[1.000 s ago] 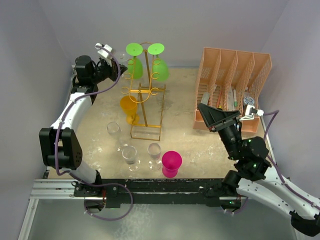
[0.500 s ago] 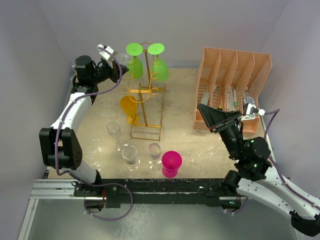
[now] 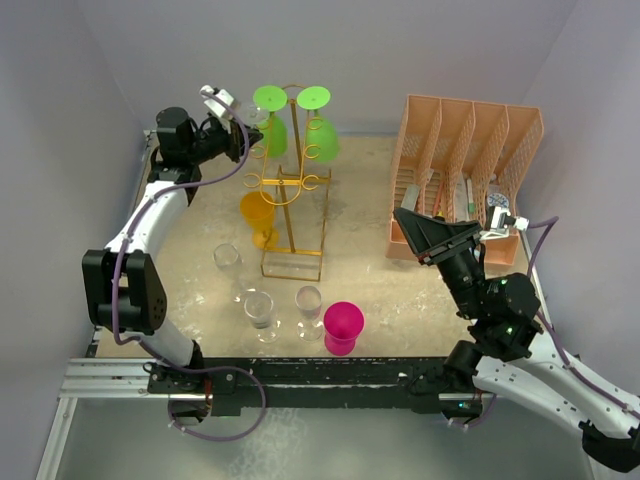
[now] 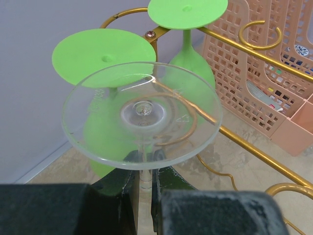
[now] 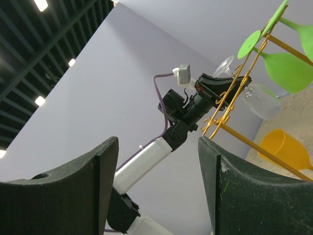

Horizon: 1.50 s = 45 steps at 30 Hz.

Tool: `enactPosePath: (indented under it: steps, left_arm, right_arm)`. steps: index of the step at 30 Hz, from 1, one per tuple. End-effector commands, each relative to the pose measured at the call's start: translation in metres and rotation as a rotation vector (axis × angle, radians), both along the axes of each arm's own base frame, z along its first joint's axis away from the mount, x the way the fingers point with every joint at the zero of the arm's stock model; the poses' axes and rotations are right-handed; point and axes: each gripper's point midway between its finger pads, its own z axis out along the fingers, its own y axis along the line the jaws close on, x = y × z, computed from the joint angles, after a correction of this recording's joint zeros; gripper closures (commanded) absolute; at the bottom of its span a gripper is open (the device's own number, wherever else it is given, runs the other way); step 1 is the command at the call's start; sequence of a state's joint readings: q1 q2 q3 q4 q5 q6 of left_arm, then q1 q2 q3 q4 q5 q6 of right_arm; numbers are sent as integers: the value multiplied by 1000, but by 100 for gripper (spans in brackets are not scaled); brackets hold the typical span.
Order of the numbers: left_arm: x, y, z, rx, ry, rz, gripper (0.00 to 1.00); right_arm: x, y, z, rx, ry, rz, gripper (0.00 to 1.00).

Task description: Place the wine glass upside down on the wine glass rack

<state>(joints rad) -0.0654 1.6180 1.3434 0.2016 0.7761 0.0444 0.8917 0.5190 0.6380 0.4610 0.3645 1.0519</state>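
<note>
1. the left arm is stretched high and far back, to the rack's (image 3: 291, 190) upper left. its claw (image 4: 145, 182) is clamped on the stem of the clear wine glass (image 4: 142, 115), foot up.
2. the glass is by the rack's top left hook, just beside the green glasses (image 3: 268, 128). i cannot tell whether it touches the wire.
3. the right arm is raised well right of the rack, its claw (image 5: 157, 182) apart and empty.
4. counted: two green glasses hang on the rack, one yellow glass (image 3: 257, 214) is low at its left, and three clear glasses (image 3: 259, 308) and one pink cup (image 3: 343, 326) stand on the desk (image 3: 370, 270) in front of it.
</note>
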Motion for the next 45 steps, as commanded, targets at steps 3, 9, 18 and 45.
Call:
enactPosePath:
  steps: [3,9,18,45]
  left_arm:
    - [5,-5,39,0,-141,-25,100]
    - [5,-9,35,2,-129,-51,100]
    - [2,-14,36,2,-135,-83,100]
    - [-10,-23,22,44,-112,-137,83]
  right_arm:
    - [-9,-9,29,54,-62,2,32]
    - [-8,-9,27,53,-56,-1,32]
    - [-6,-7,25,50,-49,-1,32]
    - [-4,-1,23,39,-40,10,32]
